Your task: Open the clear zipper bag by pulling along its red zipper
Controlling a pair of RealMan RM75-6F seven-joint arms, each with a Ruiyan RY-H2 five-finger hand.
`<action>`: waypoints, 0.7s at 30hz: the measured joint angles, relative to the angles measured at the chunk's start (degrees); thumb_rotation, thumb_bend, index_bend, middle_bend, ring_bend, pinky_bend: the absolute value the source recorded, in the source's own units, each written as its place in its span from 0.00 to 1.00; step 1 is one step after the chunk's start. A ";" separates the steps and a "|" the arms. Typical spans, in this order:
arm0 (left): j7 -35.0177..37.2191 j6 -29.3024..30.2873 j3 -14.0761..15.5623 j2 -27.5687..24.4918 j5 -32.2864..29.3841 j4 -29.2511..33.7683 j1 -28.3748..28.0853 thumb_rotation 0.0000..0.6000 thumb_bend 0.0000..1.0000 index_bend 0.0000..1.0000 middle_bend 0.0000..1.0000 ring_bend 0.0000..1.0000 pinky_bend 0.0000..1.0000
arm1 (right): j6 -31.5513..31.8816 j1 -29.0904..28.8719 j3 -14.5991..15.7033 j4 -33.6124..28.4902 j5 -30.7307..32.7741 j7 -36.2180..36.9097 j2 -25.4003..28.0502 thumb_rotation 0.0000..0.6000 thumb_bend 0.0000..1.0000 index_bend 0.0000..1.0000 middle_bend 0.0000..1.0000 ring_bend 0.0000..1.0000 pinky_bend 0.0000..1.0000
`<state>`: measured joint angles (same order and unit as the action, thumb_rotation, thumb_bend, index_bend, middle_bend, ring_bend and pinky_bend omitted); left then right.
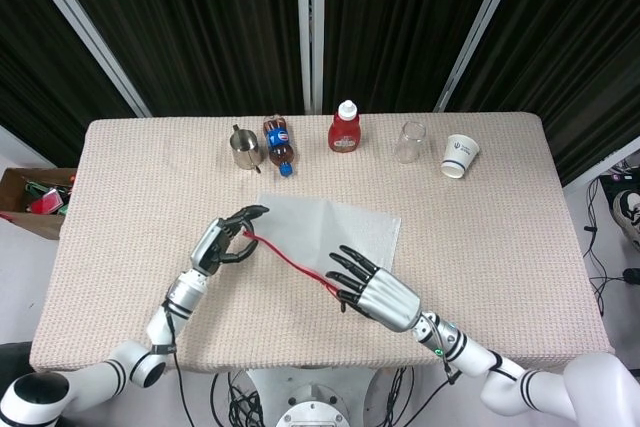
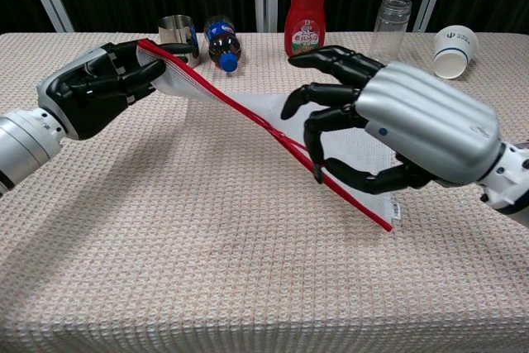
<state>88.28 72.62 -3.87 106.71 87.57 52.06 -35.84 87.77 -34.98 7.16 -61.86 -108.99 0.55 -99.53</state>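
Note:
The clear zipper bag (image 1: 340, 227) is stretched above the table between my two hands, its red zipper (image 2: 234, 102) running as a taut slanted line. My left hand (image 2: 91, 87) grips the bag's far-left zipper corner, held high near the metal cup. My right hand (image 2: 405, 134) sits lower, toward the other end of the zipper. It pinches the zipper's red pull cord between a fingertip (image 2: 317, 169) and the thumb beneath, with the other fingers spread. In the head view the zipper (image 1: 288, 264) spans from the left hand (image 1: 222, 240) to the right hand (image 1: 377, 292).
Along the table's far edge stand a metal cup (image 1: 243, 147), a cola bottle lying on its side (image 1: 279, 144), a red sauce bottle (image 1: 345, 128), a clear glass (image 1: 410, 142) and a paper cup (image 1: 460, 155). A cardboard box (image 1: 35, 195) sits on the floor at the left.

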 measured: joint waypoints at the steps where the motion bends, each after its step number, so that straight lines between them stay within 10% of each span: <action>1: -0.47 -0.05 -0.12 -0.08 -0.24 -0.31 0.27 1.00 0.48 0.66 0.24 0.11 0.14 | 0.46 0.97 0.36 -0.19 0.21 -0.21 0.68 1.00 0.62 0.85 0.24 0.00 0.00; 21: -8.44 0.64 -0.02 -1.52 -1.55 -2.54 5.20 1.00 0.49 0.66 0.24 0.11 0.14 | 3.68 12.04 0.48 1.16 6.79 2.93 8.50 1.00 0.59 0.84 0.24 0.00 0.00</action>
<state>79.84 73.26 -3.89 105.19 86.02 49.52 -30.65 91.45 -22.95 7.64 -60.71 -102.19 3.48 -91.03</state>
